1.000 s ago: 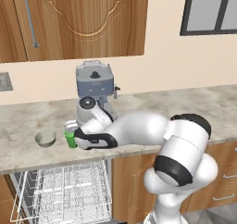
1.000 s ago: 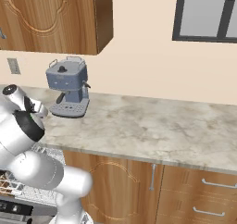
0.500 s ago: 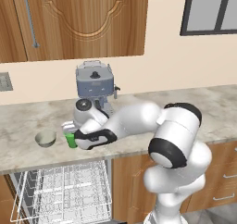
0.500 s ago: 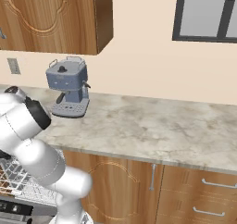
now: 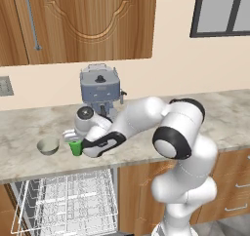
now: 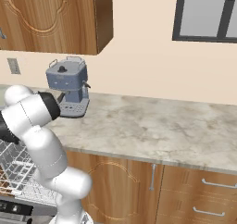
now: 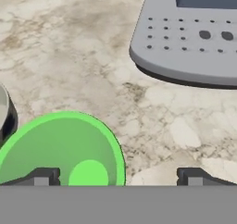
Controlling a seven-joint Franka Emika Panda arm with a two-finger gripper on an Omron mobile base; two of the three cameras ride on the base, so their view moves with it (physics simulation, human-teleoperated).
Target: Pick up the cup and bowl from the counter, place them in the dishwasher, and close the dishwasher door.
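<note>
Now | tool (image 7: 118,177) open – above cup (image 7: 62,151) | bowl (image 5: 48,145) beside | writing – none legible

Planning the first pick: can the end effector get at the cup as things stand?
Probably yes: the end effector is open just above the upright cup; only the bowl stands close beside it.

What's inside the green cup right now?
Nothing visible: the hand view looks straight down into the cup and shows only its plain green floor. The cup's nearer edge is cut off at the bottom of that view, so that strip stays unseen. It stands on the counter.
</note>
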